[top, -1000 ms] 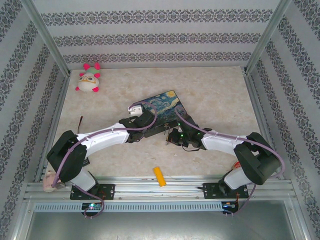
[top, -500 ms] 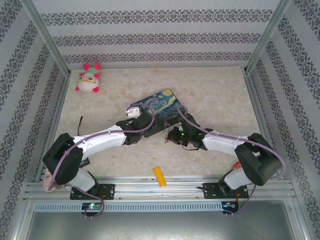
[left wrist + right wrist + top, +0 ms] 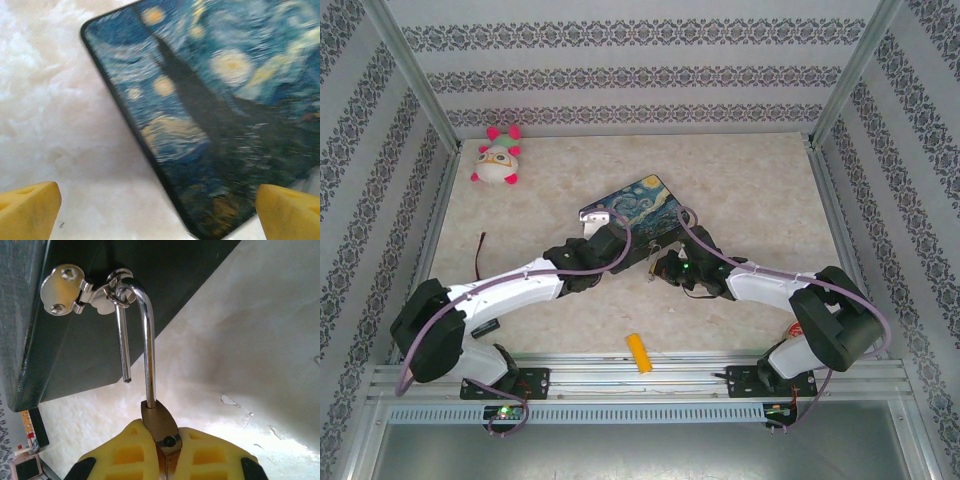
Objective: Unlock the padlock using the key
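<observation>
Two pincers in play, both at the painted box.

Right pincer: yellow pads pressed together on the padlock, pinching its body from both sides. Only the top of the body pokes out past the tips.

Padlock look: small, brass-coloured, dull sheen, w/ a small round hole in the top face just fwd of the pads. Shackle is thin, bright silver, U-shaped, and runs straight away from the pincer. Long leg is seated in the body. Short leg is out of the body, free end in open air beside the long leg, apart from the brass. The bend of the U is hooked thru the ring of the box's silver clasp, at the far end from my pads. Clasp sits on the dark side wall of the box, 2 fixing points visible. Pale marbled table is right of the shackle.

Left pincer: spread wide, fingertips at either edge of the wrist view, gripping nothing. Box lid w/ blue-yellow swirl painting lies ahead of and between the tips, one rounded corner ahead-left. Pic is blurry, can't tell if the tips touch the box.

Top cam: yellow-orange block is behind both pincers, toward the arm bases, well apart. Plush toy is far off, ahead-left of the left pincer.
</observation>
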Controlling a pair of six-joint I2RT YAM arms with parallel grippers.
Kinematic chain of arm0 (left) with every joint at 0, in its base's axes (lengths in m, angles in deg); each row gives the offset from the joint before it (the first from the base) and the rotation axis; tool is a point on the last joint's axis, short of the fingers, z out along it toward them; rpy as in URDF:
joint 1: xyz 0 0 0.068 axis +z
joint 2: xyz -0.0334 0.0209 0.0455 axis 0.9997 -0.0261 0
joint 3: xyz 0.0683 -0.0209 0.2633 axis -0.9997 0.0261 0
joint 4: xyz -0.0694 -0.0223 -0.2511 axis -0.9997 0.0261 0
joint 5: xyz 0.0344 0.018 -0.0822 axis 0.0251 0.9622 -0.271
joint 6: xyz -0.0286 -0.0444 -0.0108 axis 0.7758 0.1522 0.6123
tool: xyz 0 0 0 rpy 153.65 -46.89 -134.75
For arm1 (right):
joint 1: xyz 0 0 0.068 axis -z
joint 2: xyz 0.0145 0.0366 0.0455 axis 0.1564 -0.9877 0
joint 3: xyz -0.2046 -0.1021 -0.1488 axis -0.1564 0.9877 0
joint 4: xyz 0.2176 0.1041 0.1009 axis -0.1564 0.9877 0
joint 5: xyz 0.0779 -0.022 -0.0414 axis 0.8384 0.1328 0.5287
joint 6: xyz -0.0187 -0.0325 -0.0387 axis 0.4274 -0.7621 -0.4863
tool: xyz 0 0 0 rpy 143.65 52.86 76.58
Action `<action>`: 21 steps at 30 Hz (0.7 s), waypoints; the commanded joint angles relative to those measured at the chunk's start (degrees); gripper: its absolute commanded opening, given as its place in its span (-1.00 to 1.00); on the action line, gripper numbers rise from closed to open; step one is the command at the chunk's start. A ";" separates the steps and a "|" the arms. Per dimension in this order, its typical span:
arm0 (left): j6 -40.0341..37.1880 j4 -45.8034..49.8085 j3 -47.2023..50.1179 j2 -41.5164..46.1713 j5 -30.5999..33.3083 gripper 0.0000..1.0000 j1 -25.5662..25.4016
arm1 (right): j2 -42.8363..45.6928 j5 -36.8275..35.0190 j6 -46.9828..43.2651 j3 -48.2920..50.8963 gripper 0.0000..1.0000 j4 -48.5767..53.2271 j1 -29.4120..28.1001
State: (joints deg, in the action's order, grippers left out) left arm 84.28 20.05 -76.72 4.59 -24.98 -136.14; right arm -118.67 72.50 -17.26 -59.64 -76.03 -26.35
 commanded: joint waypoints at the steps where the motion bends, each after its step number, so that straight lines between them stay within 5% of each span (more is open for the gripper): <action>1: -6.89 -3.43 -0.38 -0.40 -1.10 0.99 -1.78 | 1.37 -0.14 0.44 0.78 -1.00 -2.51 0.53; 21: -3.40 9.61 -3.02 -9.66 7.27 0.98 -4.13 | 1.83 -0.48 1.49 2.14 -1.00 -4.03 1.08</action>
State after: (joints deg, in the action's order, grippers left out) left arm 78.85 26.50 -79.16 -3.72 -20.89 -139.79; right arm -118.58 72.52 -16.69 -58.22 -78.11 -25.70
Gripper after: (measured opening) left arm 0.992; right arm 0.060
